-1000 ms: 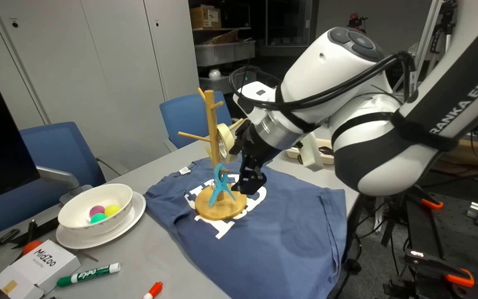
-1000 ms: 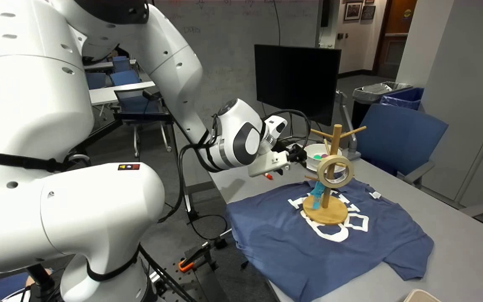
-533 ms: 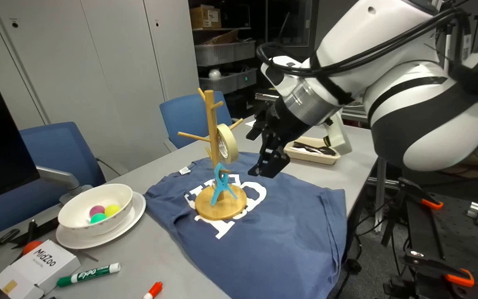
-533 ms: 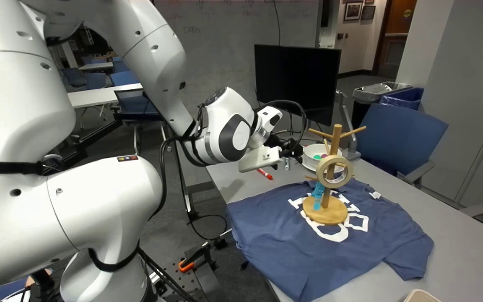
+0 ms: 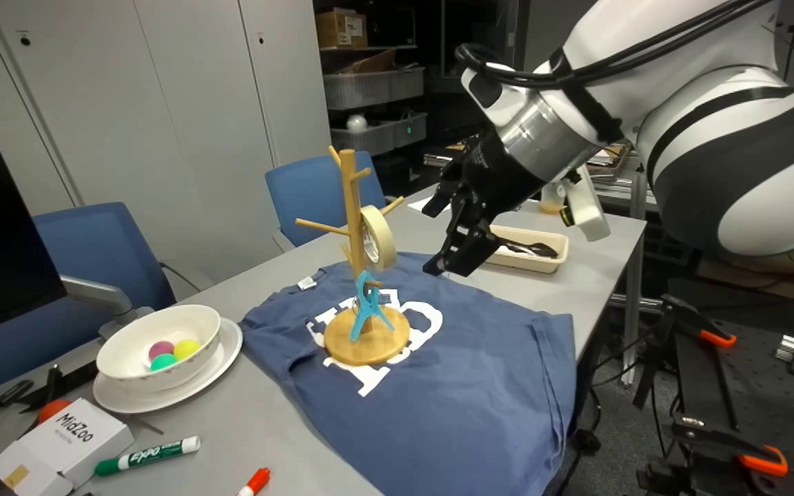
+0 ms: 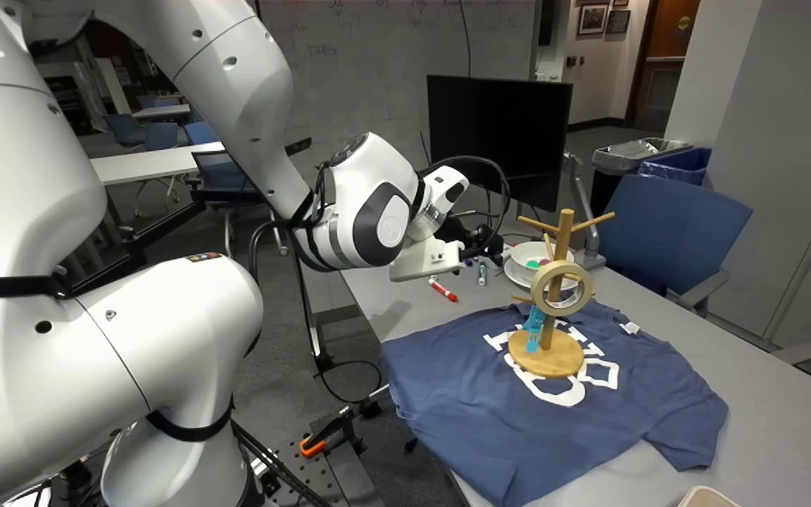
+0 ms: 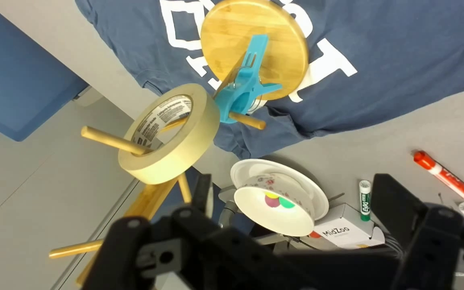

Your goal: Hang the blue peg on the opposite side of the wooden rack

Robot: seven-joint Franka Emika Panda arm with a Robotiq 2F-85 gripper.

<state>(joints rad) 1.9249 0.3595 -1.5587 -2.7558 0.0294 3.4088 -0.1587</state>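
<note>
Closest in the wrist view, the black gripper point(image 7: 294, 181) has its fingers spread wide apart; in both exterior views it hangs in the air, apart from the wooden rack point(image 5: 354, 207). Slanting arms branch off the rack's upright post. A roll of masking tape point(image 7: 187, 149) hangs on one of them, the arm running through its hole. Lower down is the blue peg point(image 7: 250, 86), a plastic spring clip, hanging on a low arm whose tip pokes out past it. Its handles point down over the round base; whether they touch the wood I cannot tell.

Under the base a blue T-shirt point(image 7: 409, 48) with white lettering lies spread on the grey table point(image 7: 397, 141). Past the shirt, a white plate point(image 7: 315, 193) carries a bowl point(image 7: 286, 187) with a pink ball point(image 7: 272, 202), a yellow ball point(image 7: 272, 195) and a green ball point(image 7: 286, 202) inside. Just beside the plate is a white MidZoo box point(image 7: 349, 229), with a green Expo marker point(image 7: 365, 199) next to it and a red marker point(image 7: 447, 177) farther off.

In an exterior view, a beige tray point(image 5: 538, 265) holding dark items point(image 5: 542, 249) sits behind the gripper on the table. Beyond the table stand a blue office chair point(image 5: 300, 196) and light grey cabinets point(image 5: 197, 124).
</note>
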